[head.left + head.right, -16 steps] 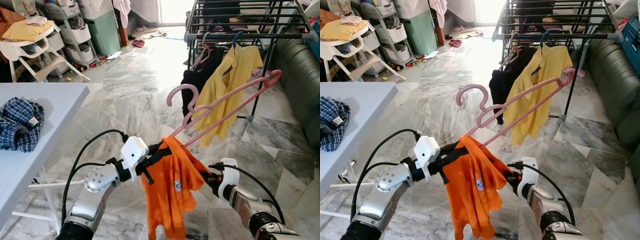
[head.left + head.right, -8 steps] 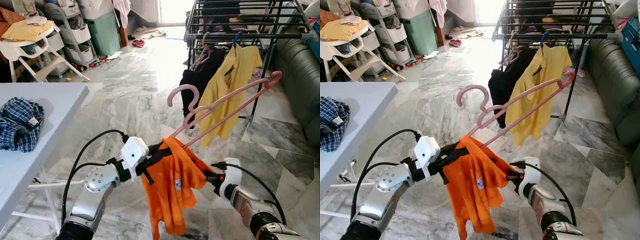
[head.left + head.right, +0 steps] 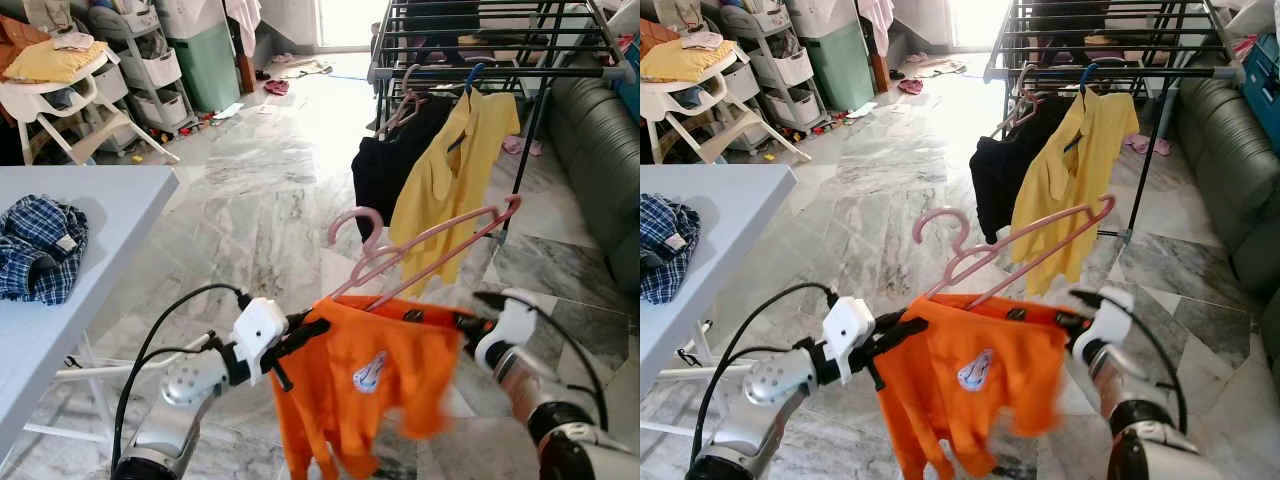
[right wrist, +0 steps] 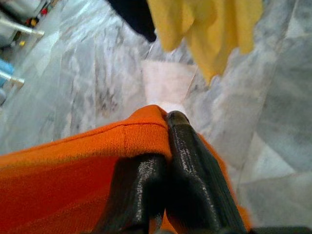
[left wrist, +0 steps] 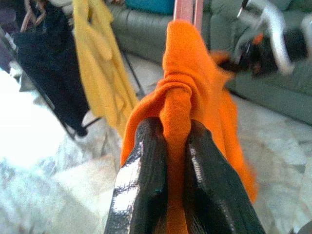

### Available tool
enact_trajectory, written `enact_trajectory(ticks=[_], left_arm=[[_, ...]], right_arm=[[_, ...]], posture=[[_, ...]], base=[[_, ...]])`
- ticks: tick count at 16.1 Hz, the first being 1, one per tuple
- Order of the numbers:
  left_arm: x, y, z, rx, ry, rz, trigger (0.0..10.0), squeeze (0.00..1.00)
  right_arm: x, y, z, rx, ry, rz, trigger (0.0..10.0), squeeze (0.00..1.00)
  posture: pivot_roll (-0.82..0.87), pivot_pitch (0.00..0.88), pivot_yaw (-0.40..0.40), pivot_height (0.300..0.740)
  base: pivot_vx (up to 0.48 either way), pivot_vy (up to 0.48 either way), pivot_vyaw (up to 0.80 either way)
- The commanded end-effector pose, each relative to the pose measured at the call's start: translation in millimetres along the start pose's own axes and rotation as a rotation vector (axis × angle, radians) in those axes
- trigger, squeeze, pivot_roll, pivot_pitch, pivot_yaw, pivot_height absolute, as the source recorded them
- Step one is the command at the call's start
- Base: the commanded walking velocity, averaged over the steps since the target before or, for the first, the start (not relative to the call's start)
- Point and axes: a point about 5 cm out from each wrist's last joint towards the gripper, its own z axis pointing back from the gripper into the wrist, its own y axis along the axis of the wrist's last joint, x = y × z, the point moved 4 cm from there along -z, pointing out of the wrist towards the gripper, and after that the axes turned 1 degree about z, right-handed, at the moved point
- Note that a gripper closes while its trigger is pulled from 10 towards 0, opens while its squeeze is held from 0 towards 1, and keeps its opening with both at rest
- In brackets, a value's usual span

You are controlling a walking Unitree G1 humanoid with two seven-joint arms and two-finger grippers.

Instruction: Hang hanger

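Orange shirt point(image 3: 370, 385) on pink hanger point(image 3: 420, 250), gripped by left gripper point(image 5: 168, 161) and right gripper point(image 4: 163, 146) jaws.

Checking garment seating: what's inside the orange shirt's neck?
Pink hanger pokes out of the orange shirt; its lower part is covered. Left claw and right claw pinch the shoulders.

The orange shirt point(image 3: 375, 385) hides the lower part of the pink hanger point(image 3: 420, 250); the right gripper point(image 3: 470, 325) is blurred.
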Motion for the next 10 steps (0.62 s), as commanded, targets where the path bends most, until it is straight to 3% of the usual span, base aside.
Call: enact_trajectory(ticks=[1, 7, 10], left_arm=[[-15.3, -6, 12.2, -0.007, 0.087, 0.005, 0.0, 0.0], [-22.2, -24, 20.1, -0.021, 0.178, 0.066, 0.0, 0.0], [-17.9, -27, 20.5, -0.017, 0.159, 0.073, 0.0, 0.0]], right_arm=[[9.3, 22, 0.8, 0.063, -0.044, -0.017, 0.0, 0.0], [13.2, 60, -0.3, 0.174, -0.119, 0.004, 0.0, 0.0], [14.1, 82, 0.3, 0.235, -0.155, 0.022, 0.0, 0.0]], posture=[[-0.09, 0.0, 0.093, 0.74], [-0.11, 0.0, 0.081, 0.74], [-0.11, 0.0, 0.082, 0.74]], base=[[0.0, 0.0, 0.0], [0.0, 0.0, 0.0], [0.0, 0.0, 0.0]])
